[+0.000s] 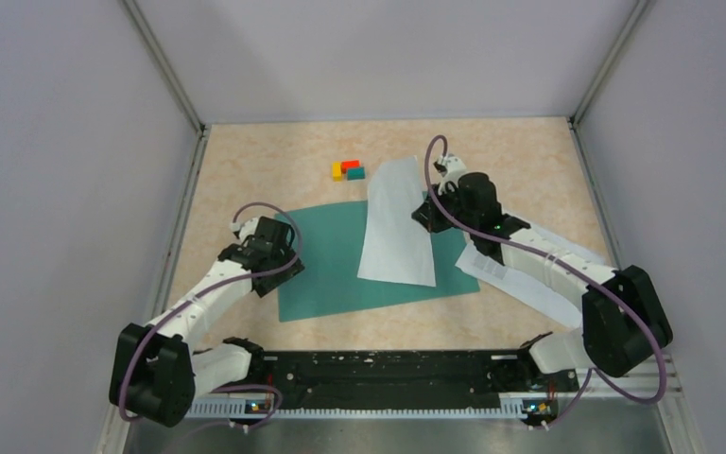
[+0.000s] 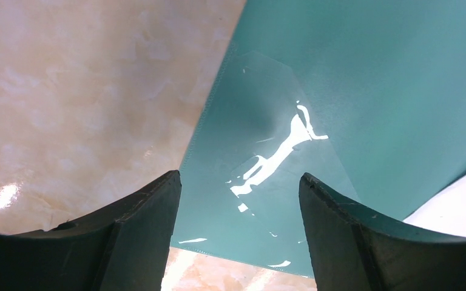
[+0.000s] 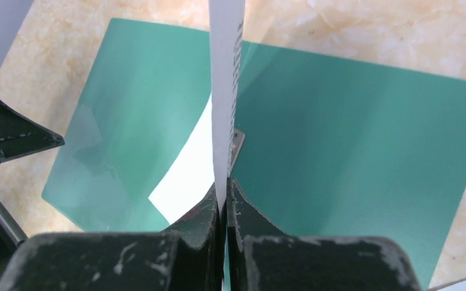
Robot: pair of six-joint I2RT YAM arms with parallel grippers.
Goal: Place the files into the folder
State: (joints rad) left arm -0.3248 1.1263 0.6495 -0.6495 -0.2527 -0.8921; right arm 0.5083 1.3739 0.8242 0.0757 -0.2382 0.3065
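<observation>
The teal-green folder (image 1: 326,260) lies open and flat on the table. A white paper sheet (image 1: 397,222) hangs over its middle, held by my right gripper (image 1: 432,210), which is shut on the sheet's edge. In the right wrist view the sheet (image 3: 224,91) runs edge-on up from the closed fingertips (image 3: 223,203) above the folder (image 3: 352,139) and its metal clip (image 3: 236,145). Another printed sheet (image 1: 501,270) lies on the table under the right arm. My left gripper (image 1: 279,265) is open and empty over the folder's left corner (image 2: 243,200), with a clear inner pocket (image 2: 279,139) showing.
Small yellow, red and teal blocks (image 1: 348,170) sit behind the folder. White walls with metal posts close in the table on the left, back and right. The arm bases stand on a black rail (image 1: 378,378) at the near edge.
</observation>
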